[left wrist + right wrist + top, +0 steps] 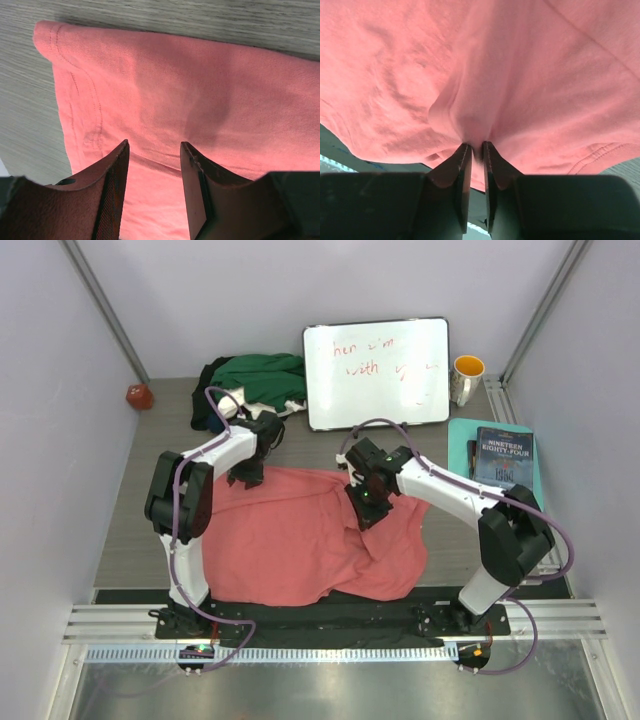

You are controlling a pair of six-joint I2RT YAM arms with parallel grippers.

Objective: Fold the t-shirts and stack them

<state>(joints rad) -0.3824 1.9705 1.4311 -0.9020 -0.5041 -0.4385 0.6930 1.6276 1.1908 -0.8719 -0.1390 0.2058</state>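
Salmon-pink t-shirt (285, 545): first fold looks in hand. Your right pincer (475, 146) nips a mid-cloth pucker; left pincer (154, 145) hangs released over the hem. Next: grasp that edge.

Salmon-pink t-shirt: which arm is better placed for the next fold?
Probably right: the right gripper pinches a ridge of the salmon-pink t-shirt; the left gripper hangs open above a corner, holding nothing.

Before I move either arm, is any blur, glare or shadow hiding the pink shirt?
Top external: even light, sharp, no glare on the salmon-pink t-shirt. Left wrist: stitching crisp, a soft shadow on the cloth ahead of the left gripper. Right wrist: cloth fills most of the frame, slightly soft, no glare.
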